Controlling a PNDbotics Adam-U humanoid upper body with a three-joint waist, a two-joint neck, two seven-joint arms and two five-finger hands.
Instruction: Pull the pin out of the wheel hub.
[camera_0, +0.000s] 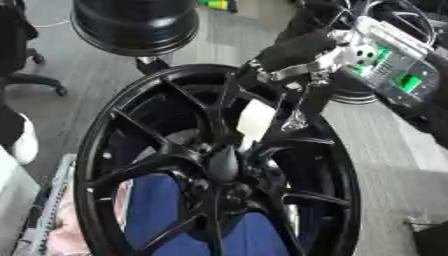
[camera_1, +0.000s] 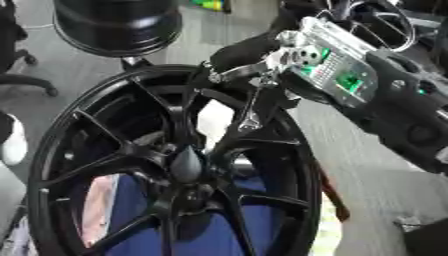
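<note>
Wheel hub (camera_0: 223, 165) glossy black metal; blue cloth (camera_0: 162, 210) matt.

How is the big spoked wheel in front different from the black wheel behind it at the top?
The front wheel faces the camera, showing thin spokes meeting at a pointed centre hub; the back wheel shows only its smooth barrel, no spokes visible. The front wheel fills most of the view; the back wheel looks smaller and farther off. The right hand reaches over the front wheel's rim, not the back wheel. Both are glossy black.

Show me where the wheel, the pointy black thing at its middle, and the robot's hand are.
wheel (camera_0: 92, 150): left eye view, left rim.
pointy black centre piece (camera_0: 224, 162): left eye view, its body.
right hand (camera_1: 297, 57): right eye view, silver palm.
</note>
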